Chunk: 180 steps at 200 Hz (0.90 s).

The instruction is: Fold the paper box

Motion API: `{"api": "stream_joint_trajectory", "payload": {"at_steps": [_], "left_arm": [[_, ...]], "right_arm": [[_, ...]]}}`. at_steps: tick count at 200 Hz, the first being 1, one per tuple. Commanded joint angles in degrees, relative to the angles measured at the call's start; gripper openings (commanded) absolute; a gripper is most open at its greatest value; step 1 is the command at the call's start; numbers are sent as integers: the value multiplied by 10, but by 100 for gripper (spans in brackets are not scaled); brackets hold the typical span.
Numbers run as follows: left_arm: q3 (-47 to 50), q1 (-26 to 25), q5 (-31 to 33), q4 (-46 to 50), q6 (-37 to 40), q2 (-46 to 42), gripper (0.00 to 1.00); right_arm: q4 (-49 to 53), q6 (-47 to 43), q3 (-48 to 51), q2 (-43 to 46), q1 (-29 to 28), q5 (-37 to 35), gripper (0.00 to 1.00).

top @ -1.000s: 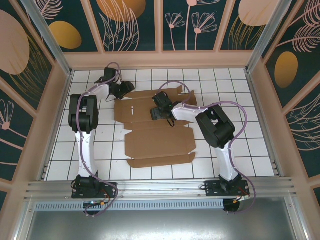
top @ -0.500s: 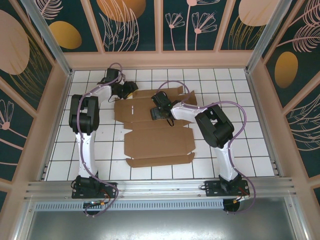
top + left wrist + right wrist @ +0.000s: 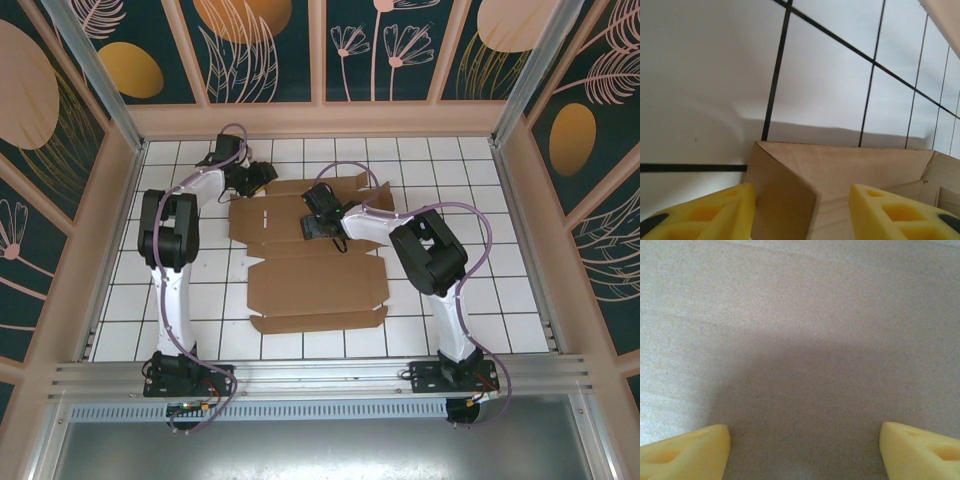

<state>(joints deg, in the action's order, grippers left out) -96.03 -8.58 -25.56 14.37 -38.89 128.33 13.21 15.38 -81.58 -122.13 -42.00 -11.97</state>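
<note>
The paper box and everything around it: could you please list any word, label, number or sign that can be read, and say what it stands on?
None: there is no readable text in any view.
The paper box is plain brown cardboard, unprinted, and looks the same up close in both wrist views.
The wall panels carry only painted leaves, flowers and large round spots.
The tiled table bears only black grid lines.

The box (image 3: 315,285) was matt brown cardboard (finely grainy up close); the tabletop (image 3: 510,290) was smooth white tile; the left pincer (image 3: 801,210) had yellow plastic pads (image 3: 890,215).
</note>
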Motion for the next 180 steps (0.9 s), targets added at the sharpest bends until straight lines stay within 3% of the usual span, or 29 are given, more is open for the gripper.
{"api": "stream_joint_trajectory", "payload": {"at_steps": [1, 53, 76, 133, 180], "left_arm": [[34, 12, 44, 20, 34, -98, 55], [237, 59, 129, -11, 51, -227, 58], [302, 76, 137, -29, 49, -250, 58], [337, 77, -14, -59, 46, -200, 57], [350, 77, -24, -62, 56, -186, 57]], "right_arm": [[110, 1, 57, -64, -2, 37, 79], [92, -8, 72, -51, 1, 48, 79], [85, -11, 82, -47, 2, 53, 79], [66, -16, 111, -38, 3, 62, 79], [60, -14, 114, -34, 2, 69, 78]]}}
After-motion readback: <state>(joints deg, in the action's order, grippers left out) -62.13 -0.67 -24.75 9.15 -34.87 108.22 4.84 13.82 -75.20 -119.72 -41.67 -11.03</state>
